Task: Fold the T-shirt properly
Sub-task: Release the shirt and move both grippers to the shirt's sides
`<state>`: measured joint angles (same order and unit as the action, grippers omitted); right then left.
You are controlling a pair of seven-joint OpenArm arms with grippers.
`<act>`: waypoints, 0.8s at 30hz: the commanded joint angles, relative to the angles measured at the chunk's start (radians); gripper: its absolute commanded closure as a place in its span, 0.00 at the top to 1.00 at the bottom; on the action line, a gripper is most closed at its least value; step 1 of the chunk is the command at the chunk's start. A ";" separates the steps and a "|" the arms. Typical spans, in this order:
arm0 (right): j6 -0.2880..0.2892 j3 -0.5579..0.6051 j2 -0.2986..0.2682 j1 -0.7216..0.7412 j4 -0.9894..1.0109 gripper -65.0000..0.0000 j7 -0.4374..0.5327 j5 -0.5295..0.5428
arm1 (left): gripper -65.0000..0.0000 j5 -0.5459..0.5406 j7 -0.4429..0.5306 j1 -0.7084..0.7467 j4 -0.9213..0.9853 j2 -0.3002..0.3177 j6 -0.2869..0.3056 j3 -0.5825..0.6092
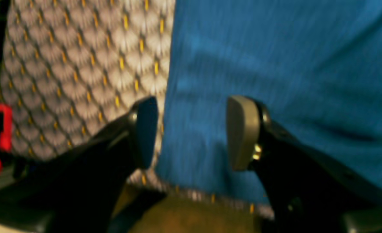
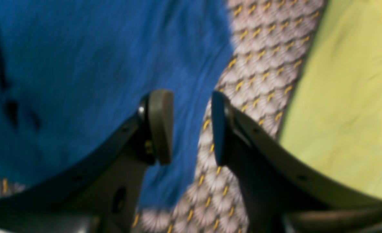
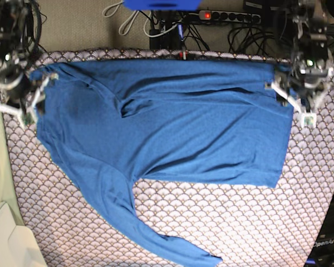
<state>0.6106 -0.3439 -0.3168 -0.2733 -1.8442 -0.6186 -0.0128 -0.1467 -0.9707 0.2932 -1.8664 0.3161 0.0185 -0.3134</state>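
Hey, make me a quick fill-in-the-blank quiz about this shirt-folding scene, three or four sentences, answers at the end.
1. The T-shirt lying on the patterned tablecloth is plain ____ in colour.
2. In the wrist views, the jaws of the left gripper and the right gripper both stand ____, with nothing between them.
3. In the base view, one long ____ of the shirt trails toward the bottom edge of the picture.
4. The little marks in the tablecloth's scallop pattern are ____.

Missing words: blue; open; sleeve; yellow
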 commanded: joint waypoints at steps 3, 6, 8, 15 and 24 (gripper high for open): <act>-0.004 0.058 -0.023 0.122 0.022 0.33 -0.016 0.010 | 0.51 0.005 0.017 -0.108 -0.002 0.008 -0.005 -0.002; -0.004 0.113 -0.037 0.257 0.122 0.33 -0.047 0.009 | 0.51 0.011 0.017 -0.240 0.083 -0.022 -0.005 -0.003; -0.004 0.144 -0.041 0.363 0.240 0.33 -0.051 0.007 | 0.51 0.005 0.017 -0.328 0.179 -0.025 -0.005 0.000; -0.004 0.208 -0.043 0.638 0.621 0.33 -0.028 0.007 | 0.51 0.003 0.155 -0.526 0.466 -0.039 -0.005 0.003; -0.004 0.242 -0.058 0.787 0.961 0.33 0.167 0.007 | 0.51 0.011 0.330 -0.585 0.652 -0.031 -0.005 0.086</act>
<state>0.6067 -0.0986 -0.3573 0.4759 -0.8650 -0.4728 -0.0166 -0.1394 -0.6605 -0.2687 -1.2022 0.2672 0.0208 -0.2222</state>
